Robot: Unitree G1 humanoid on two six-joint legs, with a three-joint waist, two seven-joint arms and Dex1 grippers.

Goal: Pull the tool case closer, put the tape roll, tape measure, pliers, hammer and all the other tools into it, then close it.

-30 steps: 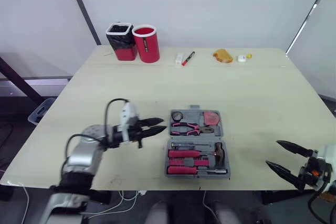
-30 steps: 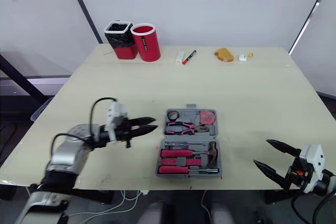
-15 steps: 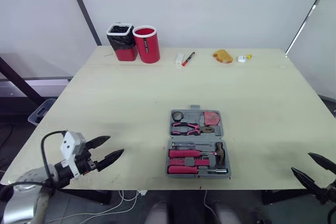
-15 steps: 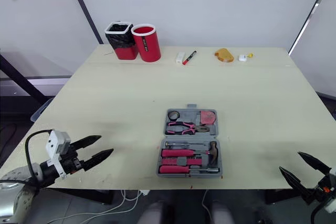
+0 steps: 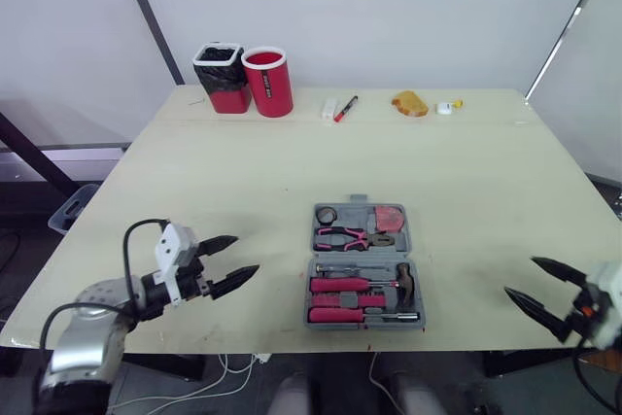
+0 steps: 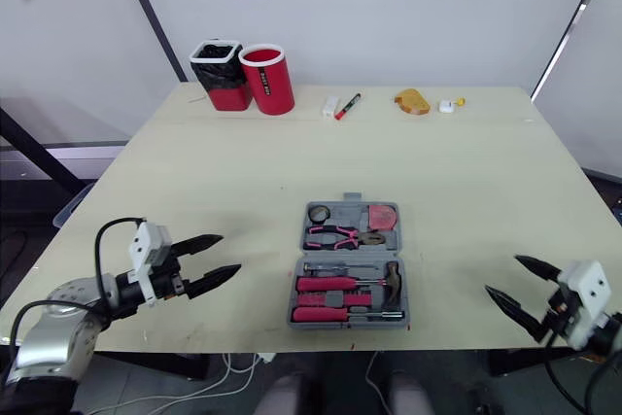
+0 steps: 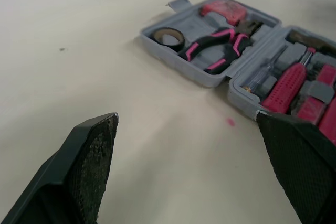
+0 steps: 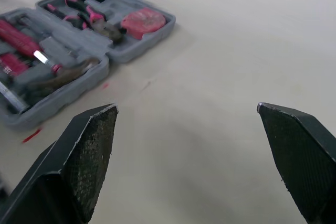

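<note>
Pale surface (image 5: 466,172) carries the open tool case (image 5: 362,209) near its front edge, midway between the left jaws and the right jaws; both are spread, empty and clear of the case. Left wrist view: tape roll (image 7: 169,37), pliers (image 7: 218,48) and tape measure (image 7: 226,10) sit in the case's far half. Right wrist view: hammer (image 8: 63,72) lies in the near half.

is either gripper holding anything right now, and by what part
Nothing is held. The left gripper and right gripper are both open and empty, one on each side of the open tool case.
</note>
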